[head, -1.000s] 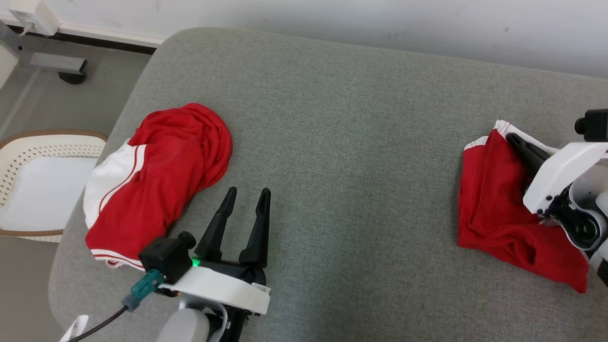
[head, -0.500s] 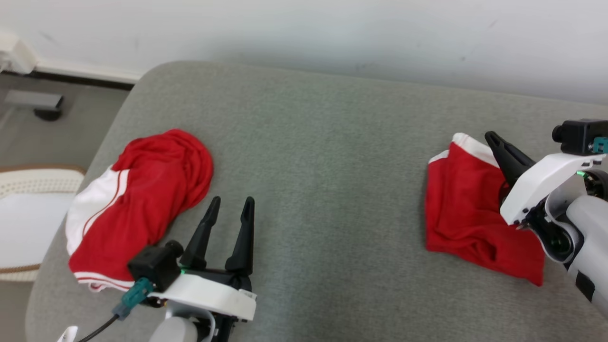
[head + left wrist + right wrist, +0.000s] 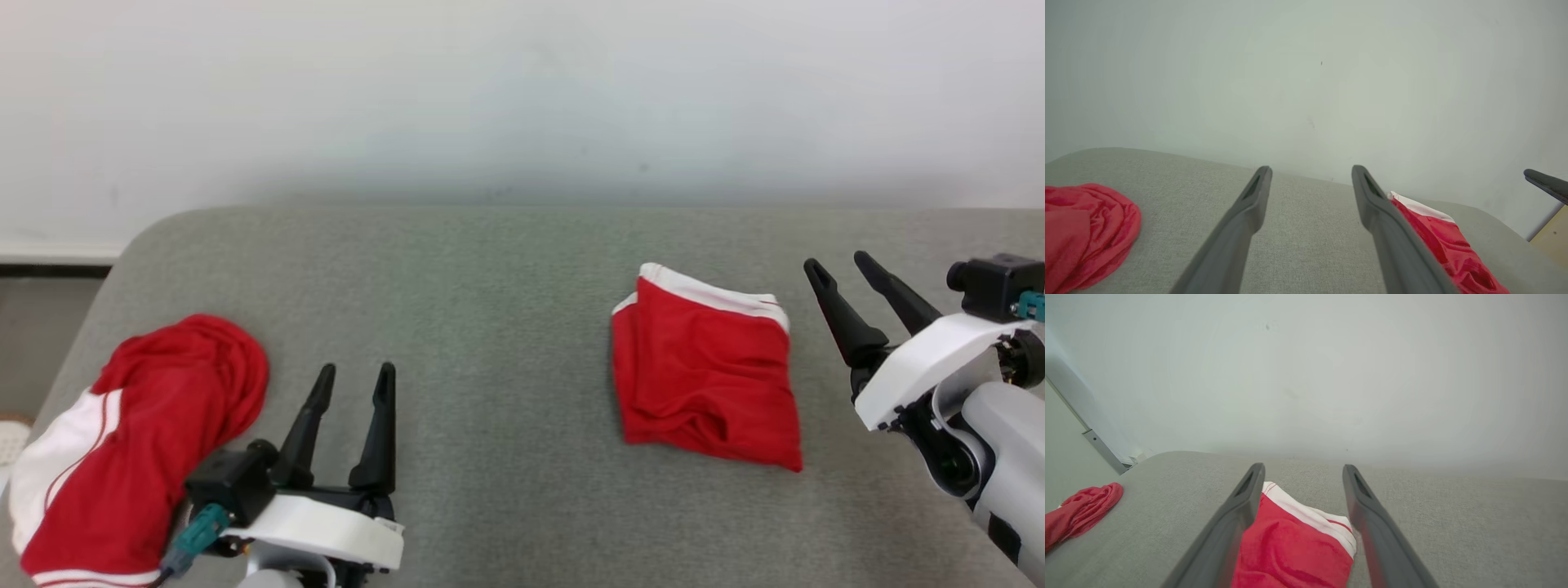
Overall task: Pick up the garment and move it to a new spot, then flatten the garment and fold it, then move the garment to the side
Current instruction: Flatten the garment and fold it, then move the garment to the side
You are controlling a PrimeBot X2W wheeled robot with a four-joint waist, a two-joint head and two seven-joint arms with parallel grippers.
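Two-armed, hovers over fabric-covered desk [image 3: 490,310] with left pincer [image 3: 357,371] spread apart beside crumpled red garment [image 3: 139,441] and right pincer [image 3: 836,263] spread apart just right of folded red garment [image 3: 702,392]

No readable text, labels or numbers anywhere

Open grey cushion [image 3: 490,392] mid-surface, crumpled red garment [image 3: 139,441] blocking left, folded red garment [image 3: 706,384] right of centre, wall [image 3: 522,98] behind
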